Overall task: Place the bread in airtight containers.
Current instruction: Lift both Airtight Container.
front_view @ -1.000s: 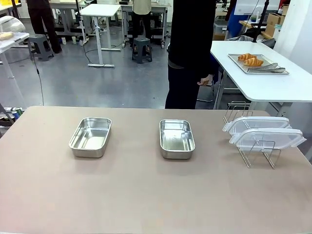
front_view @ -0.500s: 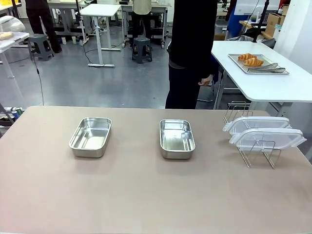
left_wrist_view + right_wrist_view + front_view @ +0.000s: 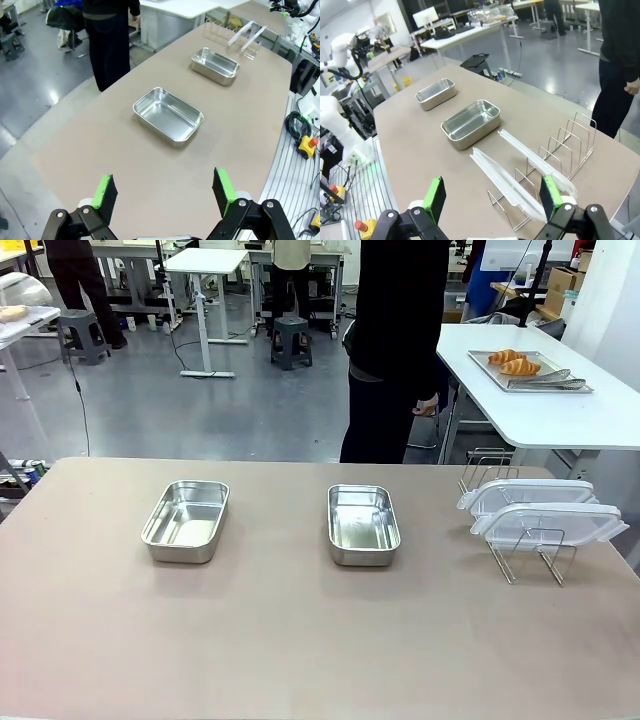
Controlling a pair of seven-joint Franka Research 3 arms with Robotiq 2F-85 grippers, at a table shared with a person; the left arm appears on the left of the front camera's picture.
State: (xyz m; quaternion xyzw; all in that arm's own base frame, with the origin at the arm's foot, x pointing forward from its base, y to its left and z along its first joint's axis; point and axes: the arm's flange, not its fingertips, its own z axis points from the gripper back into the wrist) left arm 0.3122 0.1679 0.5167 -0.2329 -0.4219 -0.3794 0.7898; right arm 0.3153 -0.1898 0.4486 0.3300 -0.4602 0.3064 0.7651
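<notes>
Left tub (image 3: 186, 520) and middle tub (image 3: 363, 524) stand empty on the brown table (image 3: 300, 640), the 2 croissants (image 3: 514, 362) well apart from them, both claws spread wide.
The 2 steel tubs lie side by side with a gap between them (their shiny bottoms catch the light). To their right, 2 clear lids (image 3: 548, 520) lean in a wire rack (image 3: 530, 552). The croissants lie close together on a flat metal tray (image 3: 497, 373) on a white side table (image 3: 560, 420) past the far right corner, near a person (image 3: 395, 340) in dark clothes standing at the far edge. The left gripper (image 3: 163, 180) hovers above the table's end, green pads far apart and holding nothing, with the left tub ahead of it. The right gripper (image 3: 493, 182) hangs equally wide short of the rack, also holding nothing.
</notes>
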